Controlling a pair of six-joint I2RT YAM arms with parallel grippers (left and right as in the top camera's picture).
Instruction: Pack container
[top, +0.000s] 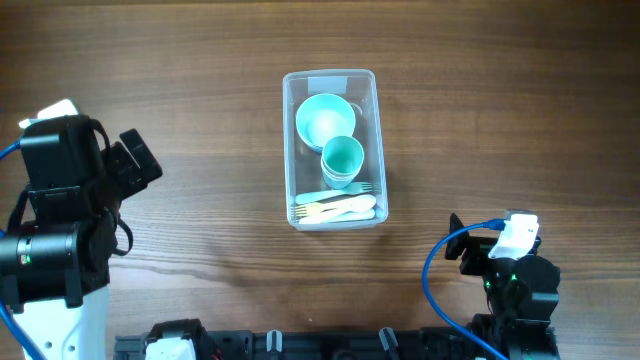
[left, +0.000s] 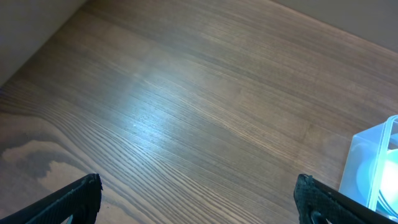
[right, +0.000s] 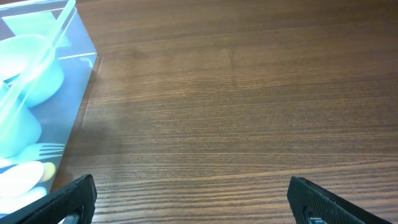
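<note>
The container (top: 329, 75) is set mid-surface (top: 200, 60), seemingly so that either arm can reach it; a bowl (top: 325, 118), a cup (top: 342, 158) and cutlery (top: 335, 207) are nested inside. The left end effector (left: 198, 200) and right end effector (right: 193, 200) are seen spread wide, empty, well apart from it on either side.

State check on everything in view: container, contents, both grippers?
Clear plastic rectangular container: upright, no lid, packed.
Mint-green round bowl: inside container, mouth up.
Teal plastic cup: inside container, mouth up.
Pastel plastic cutlery: lying flat inside container.
Left gripper: open, empty.
Right gripper: open, empty.
</note>
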